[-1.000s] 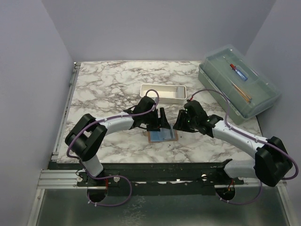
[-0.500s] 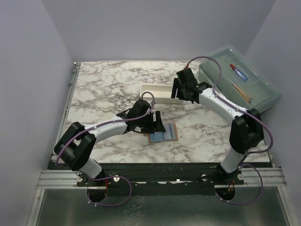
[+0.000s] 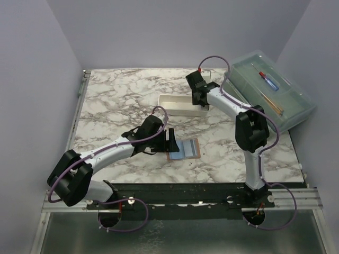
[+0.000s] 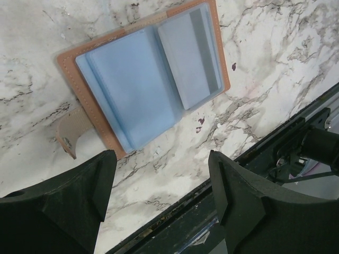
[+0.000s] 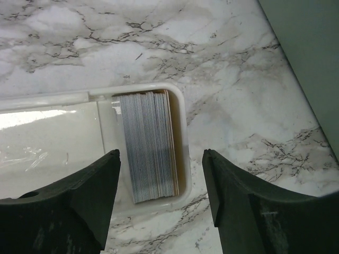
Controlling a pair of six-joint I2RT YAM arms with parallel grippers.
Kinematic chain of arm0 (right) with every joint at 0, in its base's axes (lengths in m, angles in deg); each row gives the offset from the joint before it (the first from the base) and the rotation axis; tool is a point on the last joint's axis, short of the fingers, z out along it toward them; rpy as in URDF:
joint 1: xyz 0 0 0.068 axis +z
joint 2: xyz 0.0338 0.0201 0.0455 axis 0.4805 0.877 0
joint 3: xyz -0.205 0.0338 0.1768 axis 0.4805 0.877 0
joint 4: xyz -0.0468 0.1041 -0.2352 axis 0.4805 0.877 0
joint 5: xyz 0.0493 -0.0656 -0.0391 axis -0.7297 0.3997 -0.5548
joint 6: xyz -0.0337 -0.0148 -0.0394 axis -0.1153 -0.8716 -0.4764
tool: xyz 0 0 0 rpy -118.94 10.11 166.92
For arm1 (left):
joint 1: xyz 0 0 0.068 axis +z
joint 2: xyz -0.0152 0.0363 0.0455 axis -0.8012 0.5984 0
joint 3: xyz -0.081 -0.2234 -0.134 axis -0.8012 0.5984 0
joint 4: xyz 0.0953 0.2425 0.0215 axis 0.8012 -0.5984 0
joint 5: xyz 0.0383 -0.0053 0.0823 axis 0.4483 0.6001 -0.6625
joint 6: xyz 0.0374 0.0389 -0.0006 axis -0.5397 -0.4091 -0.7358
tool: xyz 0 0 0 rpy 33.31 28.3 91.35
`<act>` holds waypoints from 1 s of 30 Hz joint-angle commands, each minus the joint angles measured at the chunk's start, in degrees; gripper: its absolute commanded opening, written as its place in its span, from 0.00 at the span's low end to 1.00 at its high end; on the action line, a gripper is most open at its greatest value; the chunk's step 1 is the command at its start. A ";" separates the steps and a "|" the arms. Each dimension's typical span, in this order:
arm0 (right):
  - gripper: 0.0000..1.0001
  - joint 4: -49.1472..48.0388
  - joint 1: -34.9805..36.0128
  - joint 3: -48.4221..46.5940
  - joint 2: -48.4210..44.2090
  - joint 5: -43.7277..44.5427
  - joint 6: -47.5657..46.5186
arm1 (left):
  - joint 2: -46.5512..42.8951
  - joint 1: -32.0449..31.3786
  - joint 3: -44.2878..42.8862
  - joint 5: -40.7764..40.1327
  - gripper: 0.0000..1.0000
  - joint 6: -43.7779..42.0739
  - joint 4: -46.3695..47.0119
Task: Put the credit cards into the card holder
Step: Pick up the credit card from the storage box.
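The card holder [image 3: 184, 150] lies open on the marble near the front edge, tan outside, blue-grey inside [image 4: 143, 79]. A pale card [image 4: 188, 58] sits in its right panel. My left gripper [image 3: 169, 142] hovers just left of the holder, open and empty [image 4: 161, 156]. A stack of credit cards [image 5: 151, 145] stands on edge in the right end of the white tray [image 5: 181, 137]. My right gripper [image 3: 201, 100] hangs open above that end of the tray, fingers either side of the stack [image 5: 161, 153], holding nothing.
The white tray [image 3: 183, 104] lies mid-table behind the holder. A large clear lidded box [image 3: 270, 92] stands at the back right, and its side shows in the right wrist view [image 5: 312, 63]. The table's front rail [image 4: 296, 137] runs close to the holder.
My right arm swung from beside the card holder back to the tray's right end, its jaws opening. My left gripper drew back to the left, uncovering the open holder.
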 commanded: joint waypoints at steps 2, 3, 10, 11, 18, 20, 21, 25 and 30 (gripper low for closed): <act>0.69 3.69 0.25 -3.85 4.33 4.23 -2.48 | -2.13 0.11 0.72 -1.73 0.77 -1.58 -1.19; 0.70 3.51 0.23 -3.96 4.68 4.21 -2.85 | -2.25 0.15 0.63 -1.81 0.77 -1.75 -1.38; 0.67 6.20 0.20 -6.29 6.41 7.68 -3.35 | -2.28 0.29 0.16 -1.98 0.77 -2.14 -1.83; 0.65 6.28 0.13 -6.23 6.11 8.07 -3.60 | -2.28 0.32 0.18 -2.00 0.77 -2.14 -1.83; 0.50 5.58 0.24 -5.61 3.20 7.83 -5.09 | -1.72 0.44 -0.03 -2.09 0.77 -2.12 -1.83; 0.46 4.61 0.22 -5.02 2.81 6.33 -5.78 | -1.67 0.52 -0.10 -2.00 0.77 -2.08 -1.83; 0.43 4.39 0.25 -4.88 2.84 5.77 -5.91 | -1.54 0.48 -0.15 -1.93 0.77 -2.13 -1.83; 0.33 3.62 0.27 -4.39 3.07 3.72 -5.84 | -1.33 0.56 -0.21 -1.73 0.77 -2.14 -1.83; 0.16 4.00 0.27 -4.93 3.45 4.03 -5.55 | -1.45 0.59 -0.03 -1.69 0.77 -2.05 -1.83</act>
